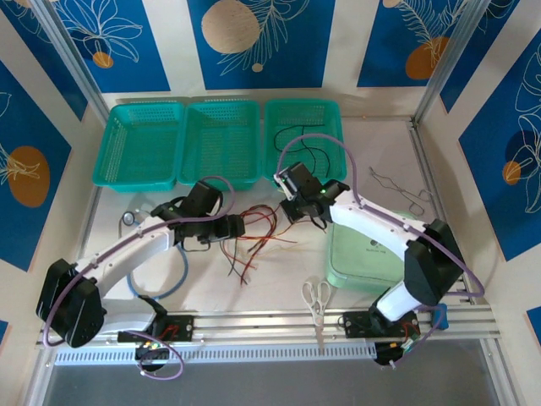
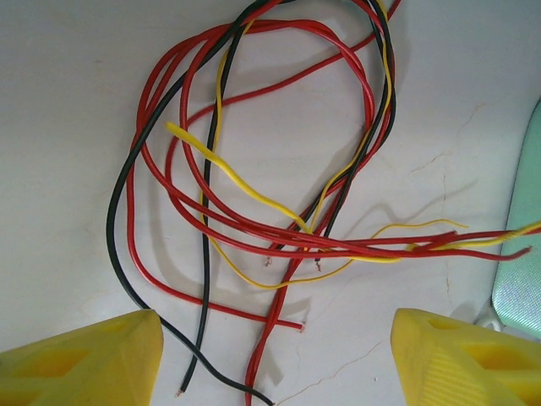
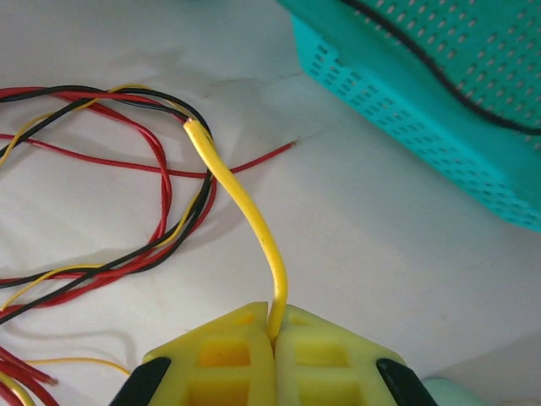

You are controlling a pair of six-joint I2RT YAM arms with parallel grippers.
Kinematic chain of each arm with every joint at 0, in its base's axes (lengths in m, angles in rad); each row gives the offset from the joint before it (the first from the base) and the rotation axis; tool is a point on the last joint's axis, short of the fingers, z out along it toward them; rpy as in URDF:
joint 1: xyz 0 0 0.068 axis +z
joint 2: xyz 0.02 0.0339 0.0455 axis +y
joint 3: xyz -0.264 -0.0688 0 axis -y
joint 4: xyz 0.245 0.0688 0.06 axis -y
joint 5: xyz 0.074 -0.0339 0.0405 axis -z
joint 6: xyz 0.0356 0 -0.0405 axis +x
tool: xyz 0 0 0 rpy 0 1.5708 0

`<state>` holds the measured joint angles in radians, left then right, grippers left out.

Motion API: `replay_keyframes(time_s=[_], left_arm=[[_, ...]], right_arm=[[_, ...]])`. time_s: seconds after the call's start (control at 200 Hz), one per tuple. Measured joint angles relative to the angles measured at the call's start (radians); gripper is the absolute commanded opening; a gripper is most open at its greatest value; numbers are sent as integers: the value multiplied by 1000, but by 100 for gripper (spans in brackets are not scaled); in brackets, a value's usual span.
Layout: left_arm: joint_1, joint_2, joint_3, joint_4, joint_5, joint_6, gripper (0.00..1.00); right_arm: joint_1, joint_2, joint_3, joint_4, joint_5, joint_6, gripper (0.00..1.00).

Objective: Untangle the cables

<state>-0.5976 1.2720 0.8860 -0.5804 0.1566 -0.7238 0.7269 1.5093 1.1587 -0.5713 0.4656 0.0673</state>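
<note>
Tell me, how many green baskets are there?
3, side by side in a row at the back: the left basket, the middle basket and the right basket. None looks hidden.

White table (image 1: pixel 279 292), softly and evenly lit. Behind the table, blue wall panels (image 1: pixel 287 42) with white leaf outlines and tan discs, split by cream strips. Same panels left and right of the table. Aluminium posts (image 1: pixel 450 59) at the table's far corners.
</note>
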Motion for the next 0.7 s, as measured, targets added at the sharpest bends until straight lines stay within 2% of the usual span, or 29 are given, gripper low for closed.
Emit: replay_keyframes(time_s=[0.275, 0.45, 0.7], left_arm=[[8, 48, 42, 15, 3, 24, 75], [50, 48, 91, 19, 29, 44, 78], [92, 57, 160, 12, 57, 79, 79]], right_arm=[[42, -113, 0, 27, 114, -125, 0], [51, -116, -3, 77, 204, -249, 0], [52, -188, -3, 116, 260, -387, 0]])
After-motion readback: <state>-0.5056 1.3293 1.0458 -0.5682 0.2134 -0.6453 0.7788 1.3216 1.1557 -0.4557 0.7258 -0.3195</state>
